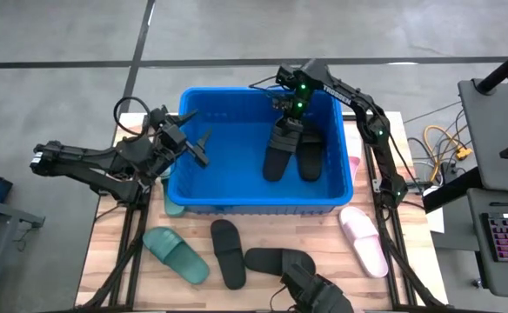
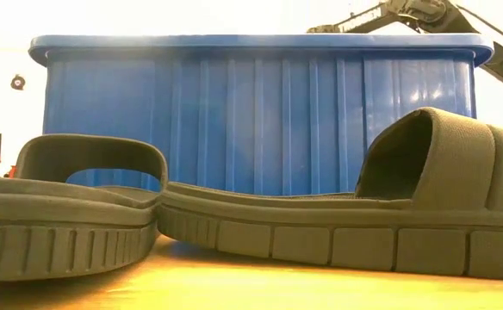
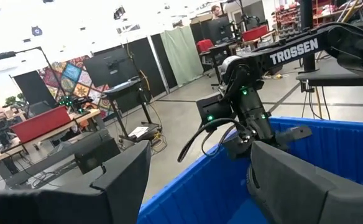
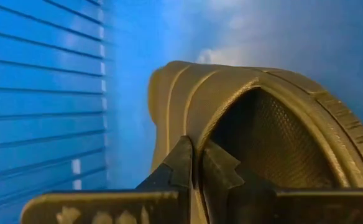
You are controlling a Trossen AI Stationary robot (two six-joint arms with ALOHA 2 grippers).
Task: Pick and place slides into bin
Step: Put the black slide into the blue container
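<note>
Clamped tight, the right end effector (image 4: 197, 163) pinches a black slide (image 1: 279, 149) by its strap, arm reaching down into the blue bin (image 1: 203, 198). Left end effector (image 1: 195, 143) hovers wide over the bin's left rim.

My rig sits in open robotics lab/workshop hall: grey concrete floor (image 1: 237, 30), black partition panels (image 3: 141, 59), monitors on rolling stands (image 3: 110, 67), red workbench (image 3: 38, 123) beyond left fingers.

Bin (image 1: 259, 202) sitting mid-bench (image 1: 263, 269); two slides (image 1: 293, 152) lying inside it under the right gripper (image 1: 285, 116). Four slides (image 1: 267, 259) lying in front, left gripper (image 1: 197, 148) hanging over bin's left rim.
</note>
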